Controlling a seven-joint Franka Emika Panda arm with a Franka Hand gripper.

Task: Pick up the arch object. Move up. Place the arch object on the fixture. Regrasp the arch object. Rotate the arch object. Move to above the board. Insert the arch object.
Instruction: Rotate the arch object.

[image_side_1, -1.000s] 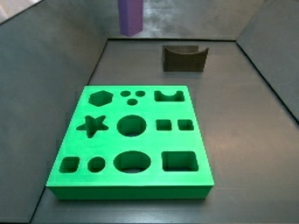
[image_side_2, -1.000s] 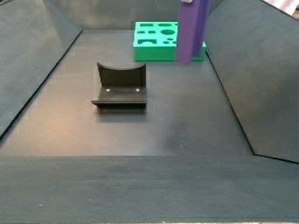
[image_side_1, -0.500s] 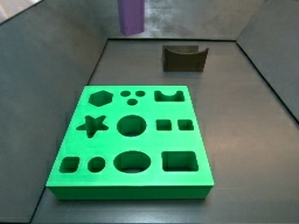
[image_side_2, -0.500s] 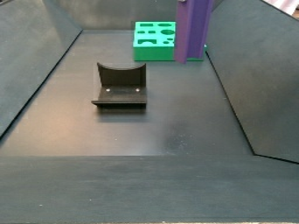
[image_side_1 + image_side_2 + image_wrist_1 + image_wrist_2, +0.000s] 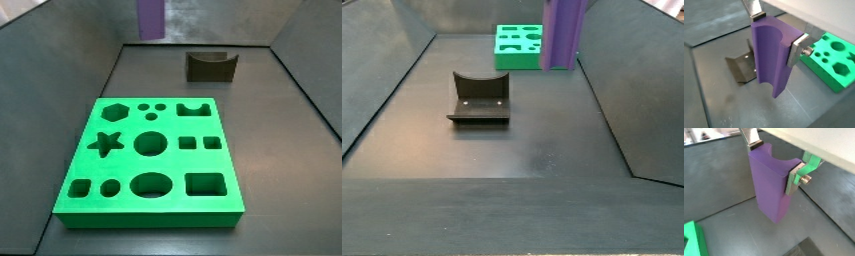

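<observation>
Your pincer [image 5: 776, 35] is clamped on the purple arch block [image 5: 773, 60], silver fingers [image 5: 799, 50] pressed flat on opposite faces. The block hangs upright in the air, clear of the dark matte floor [image 5: 529, 140]. Below it you see the fixture [image 5: 480, 98] standing alone on that floor, and the green board [image 5: 151, 158] lies apart. Grey sloping walls [image 5: 54, 60] close in the workspace.

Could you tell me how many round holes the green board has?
6: on the board, three small ones beside the hexagon, one at the centre, two in the nearest row. Gripper fingers hold the arch object above the floor.
</observation>
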